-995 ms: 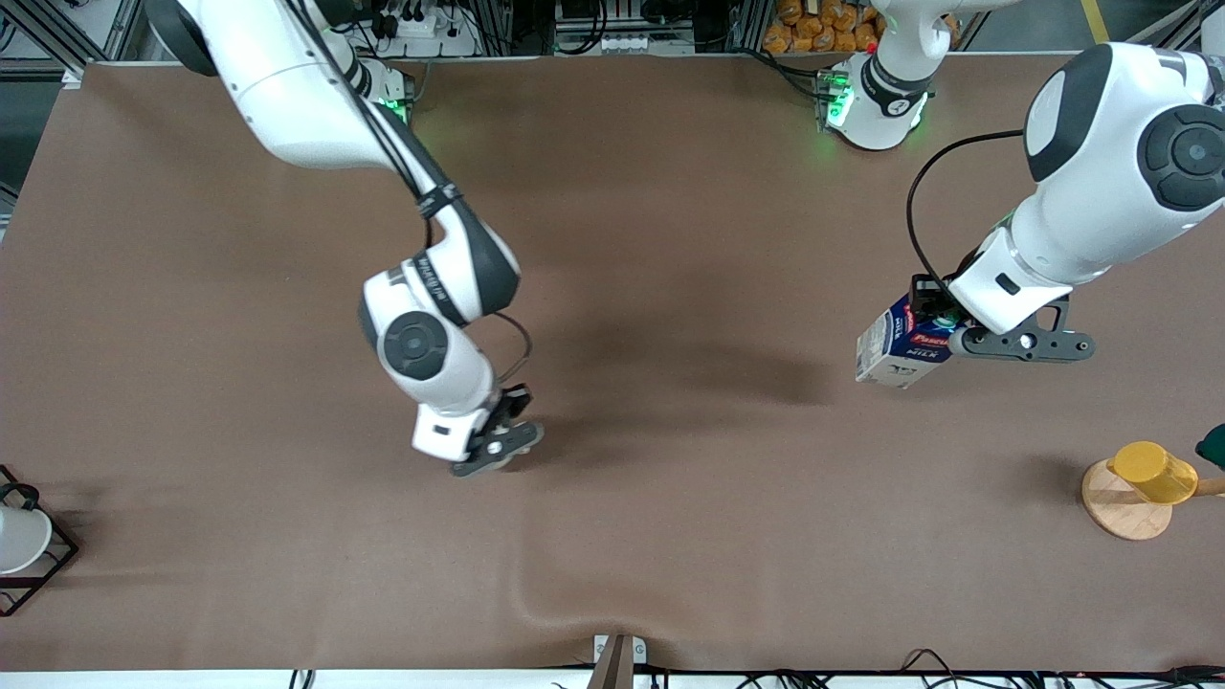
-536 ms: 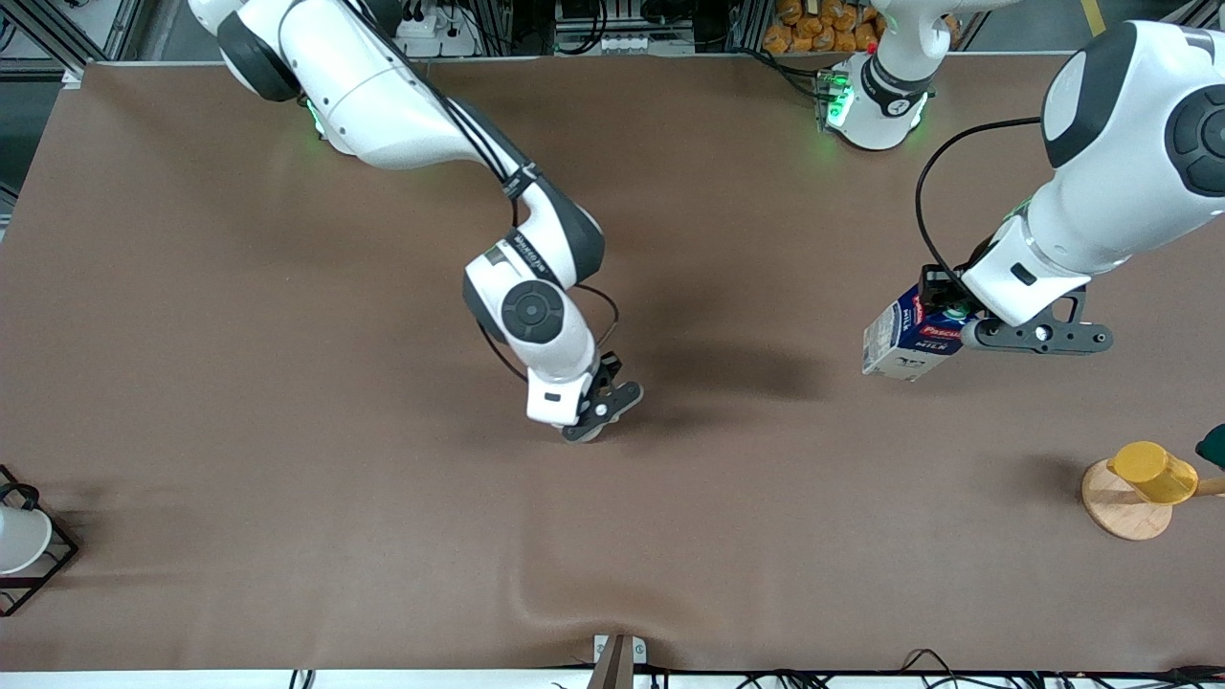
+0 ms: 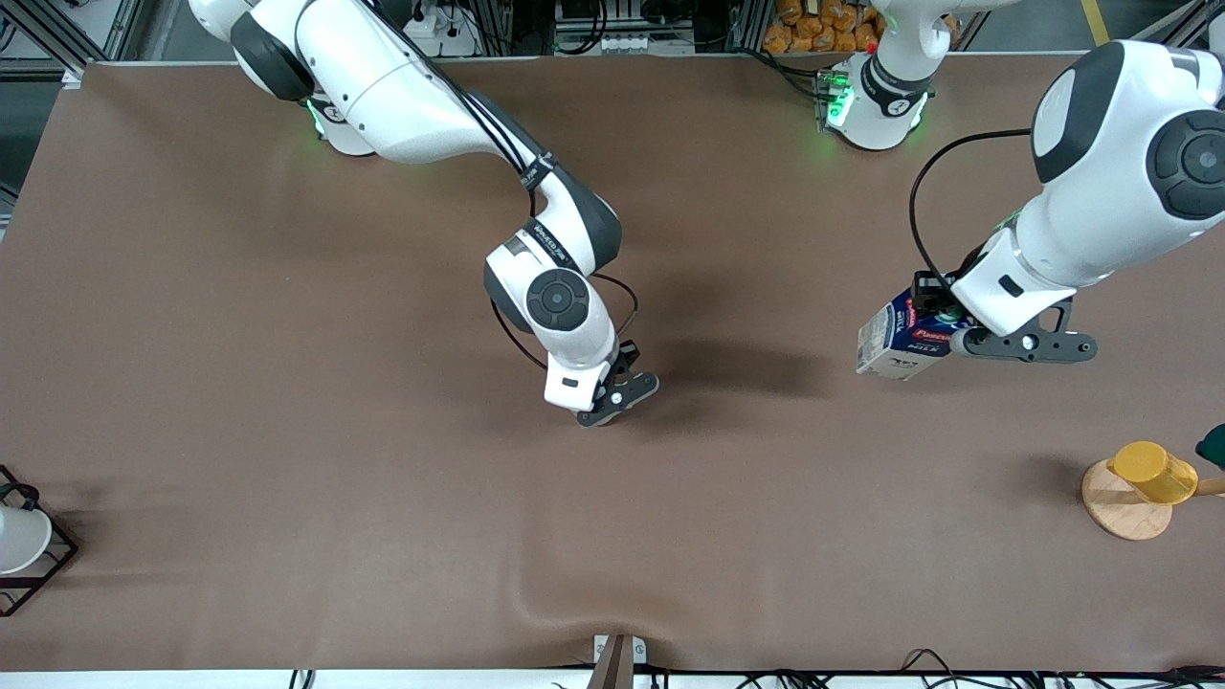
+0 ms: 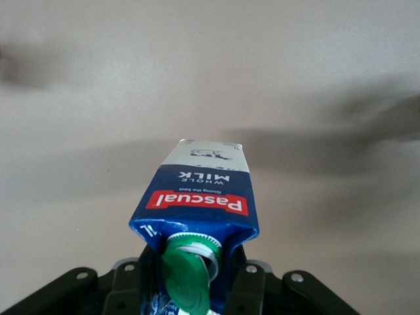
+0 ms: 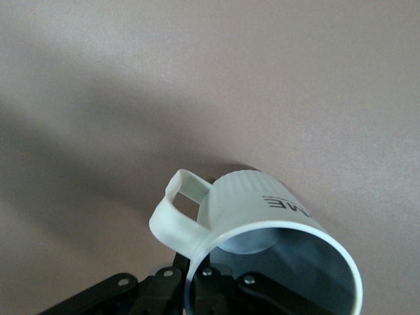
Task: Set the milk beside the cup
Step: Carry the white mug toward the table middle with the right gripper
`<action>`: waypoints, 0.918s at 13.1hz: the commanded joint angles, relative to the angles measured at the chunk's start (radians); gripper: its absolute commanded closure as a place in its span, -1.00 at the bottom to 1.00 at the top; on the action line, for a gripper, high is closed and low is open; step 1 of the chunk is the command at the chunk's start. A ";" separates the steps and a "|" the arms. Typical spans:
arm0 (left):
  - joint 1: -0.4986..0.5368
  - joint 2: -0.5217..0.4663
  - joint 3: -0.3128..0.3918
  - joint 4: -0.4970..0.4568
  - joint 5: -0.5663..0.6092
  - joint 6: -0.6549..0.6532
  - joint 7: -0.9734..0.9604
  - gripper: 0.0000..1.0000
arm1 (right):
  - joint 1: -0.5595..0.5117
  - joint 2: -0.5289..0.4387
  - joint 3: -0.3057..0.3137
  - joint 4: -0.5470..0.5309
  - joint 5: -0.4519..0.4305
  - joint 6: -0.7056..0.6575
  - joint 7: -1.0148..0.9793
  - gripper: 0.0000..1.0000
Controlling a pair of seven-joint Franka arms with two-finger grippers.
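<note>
The milk [image 3: 900,340], a dark blue carton with a red label band and a green cap, hangs tilted in my left gripper [image 3: 936,327], high over the brown table near the left arm's end. In the left wrist view the fingers [image 4: 246,289] press both sides of the milk's top [image 4: 200,197]; the left gripper [image 4: 197,292] is part open around it. My right gripper [image 3: 612,397] is over the middle of the table. The right wrist view shows it [image 5: 205,289] shut on the rim of the off-white cup [image 5: 262,203], beside the handle. The front view hides the cup under the hand.
A yellow cup [image 3: 1153,471] sits on a round wooden stand [image 3: 1122,512] at the left arm's end, with a dark green thing [image 3: 1213,445] beside it. A white cup [image 3: 19,538] in a black wire rack [image 3: 53,565] stands at the right arm's end. The table cover has a wrinkle [image 3: 550,598] near the front edge.
My right arm has swung with the cup from nearer the front camera to over the middle of the table, toward the left arm's end. The left gripper with the milk only shifted slightly.
</note>
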State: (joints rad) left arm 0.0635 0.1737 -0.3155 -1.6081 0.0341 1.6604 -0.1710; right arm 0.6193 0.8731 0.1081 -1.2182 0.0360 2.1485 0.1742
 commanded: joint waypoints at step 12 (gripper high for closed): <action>-0.028 0.004 -0.031 0.063 -0.049 -0.044 -0.013 0.13 | -0.045 -0.123 -0.008 0.011 0.012 -0.107 0.051 -1.00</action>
State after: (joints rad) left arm 0.0463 0.1743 -0.3336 -1.5702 0.0023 1.6434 -0.1711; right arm 0.6081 0.8284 0.0967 -1.1830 0.0370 2.1008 0.2080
